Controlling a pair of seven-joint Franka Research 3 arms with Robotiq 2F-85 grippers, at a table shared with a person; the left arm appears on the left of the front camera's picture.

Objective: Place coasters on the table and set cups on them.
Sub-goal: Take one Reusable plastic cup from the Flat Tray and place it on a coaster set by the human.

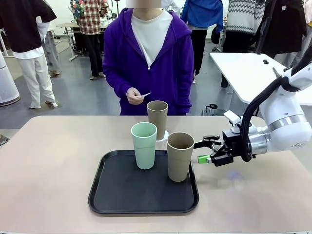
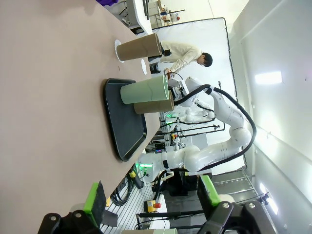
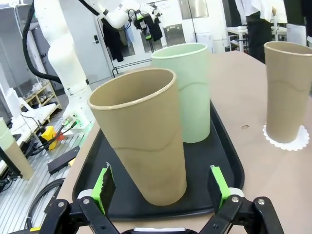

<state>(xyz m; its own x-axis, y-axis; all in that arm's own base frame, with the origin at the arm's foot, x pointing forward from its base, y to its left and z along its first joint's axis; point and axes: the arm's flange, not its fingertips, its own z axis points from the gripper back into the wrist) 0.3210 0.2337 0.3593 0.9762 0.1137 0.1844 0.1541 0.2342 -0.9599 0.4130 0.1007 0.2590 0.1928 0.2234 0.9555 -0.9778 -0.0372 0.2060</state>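
Observation:
One tan cup [image 1: 180, 156] and the mint green cup [image 1: 144, 145] stand on the black tray [image 1: 122, 195]. My right gripper [image 1: 202, 151] is open just to the right of that tan cup. In the right wrist view its green pads [image 3: 105, 187] flank the tan cup's [image 3: 146, 136] lower part with a gap on each side. A second tan cup [image 1: 157, 119] stands on the table [image 1: 48, 161] behind the tray, on a white coaster [image 3: 285, 141]. The person's hand holds another coaster [image 1: 145, 95]. My left gripper [image 2: 153, 195] is open off to the left, outside the front view, holding nothing.
The person in a purple hoodie [image 1: 170, 63] stands at the far edge. A white table [image 1: 248, 68] sits at the back right. Bare tabletop lies left and right of the tray.

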